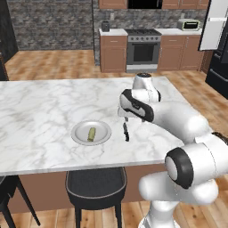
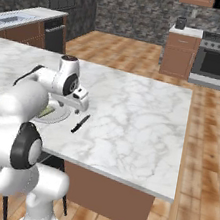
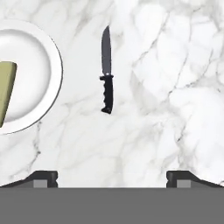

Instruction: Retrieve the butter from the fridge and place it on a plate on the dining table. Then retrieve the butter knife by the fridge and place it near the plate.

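The round light-grey plate lies on the white marble dining table near its front edge. The pale yellow-olive butter rests in the middle of the plate. Just right of the plate, the butter knife lies flat on the marble, apart from the rim. My gripper hovers a little above the knife, open and holding nothing. In the hand view the knife lies blade up beside the plate and the butter, with my gripper spread wide below them. From the right, the knife sits just past the plate.
A dark stool is tucked under the table's front edge. The stove and brown cabinets line the back wall. The black fridge stands at the far right. Wooden floor runs along the table's right end.
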